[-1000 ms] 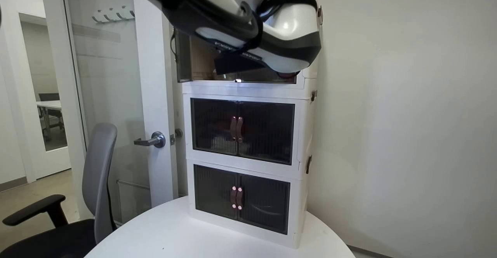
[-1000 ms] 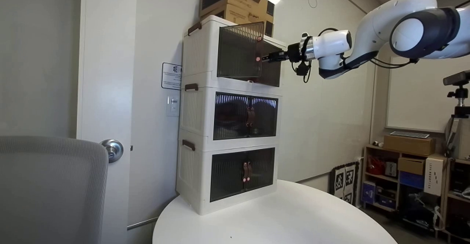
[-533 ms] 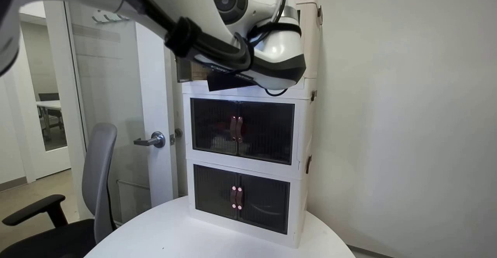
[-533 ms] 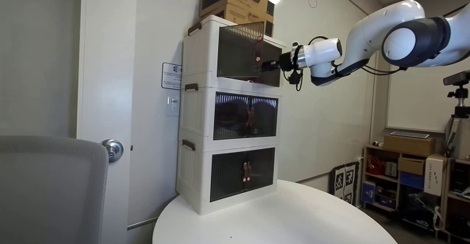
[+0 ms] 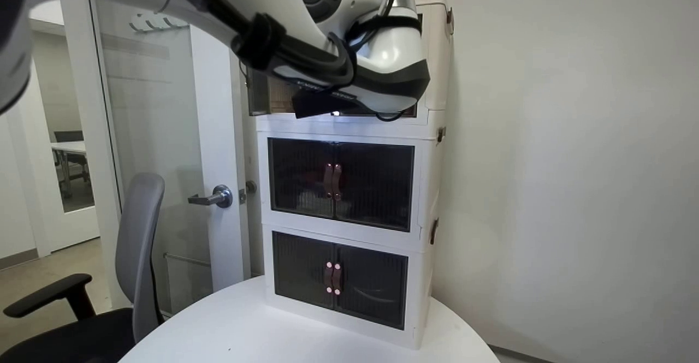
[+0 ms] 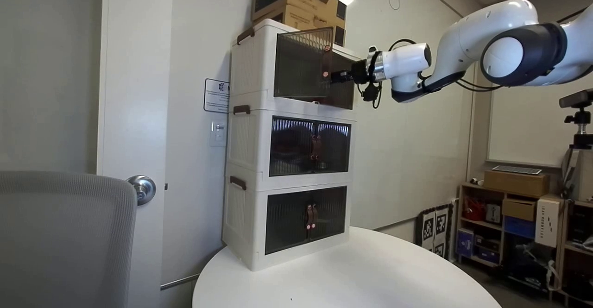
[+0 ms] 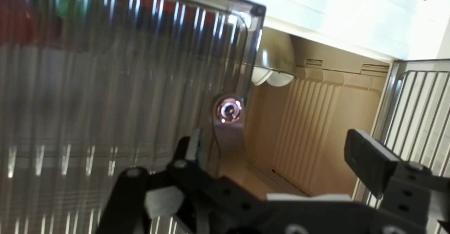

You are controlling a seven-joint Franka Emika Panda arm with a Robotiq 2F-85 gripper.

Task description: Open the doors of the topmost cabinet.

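Note:
The topmost cabinet (image 6: pixel 252 62) is white-framed with two smoky doors. One door (image 6: pixel 301 67) stands swung outward; in the wrist view that door (image 7: pixel 422 111) is at the right edge. Its partner door (image 7: pixel 123 96) looks closed and fills the left of the wrist view, with a brown handle (image 7: pixel 230 132) at its edge. Between them the beige interior (image 7: pixel 309 121) shows. My gripper (image 7: pixel 274 149) is open in front of the cabinet. The handle lies between its fingers (image 7: pixel 369 156), close to the left one; contact cannot be told. The arm hides the gripper in an exterior view.
Below are the middle unit (image 6: pixel 264 183) and the lowest unit (image 6: pixel 259 261), doors closed, on a round white table (image 6: pixel 370 271). Cardboard boxes (image 6: pixel 301 16) sit on top. A wall (image 5: pixel 568 134) runs beside the stack. A chair (image 5: pixel 139 254) and a glass door (image 5: pixel 158 134) stand opposite.
The arm has moved toward the cabinet, dipping down and then rising slightly. The swung-out door and the closed door have not visibly moved.

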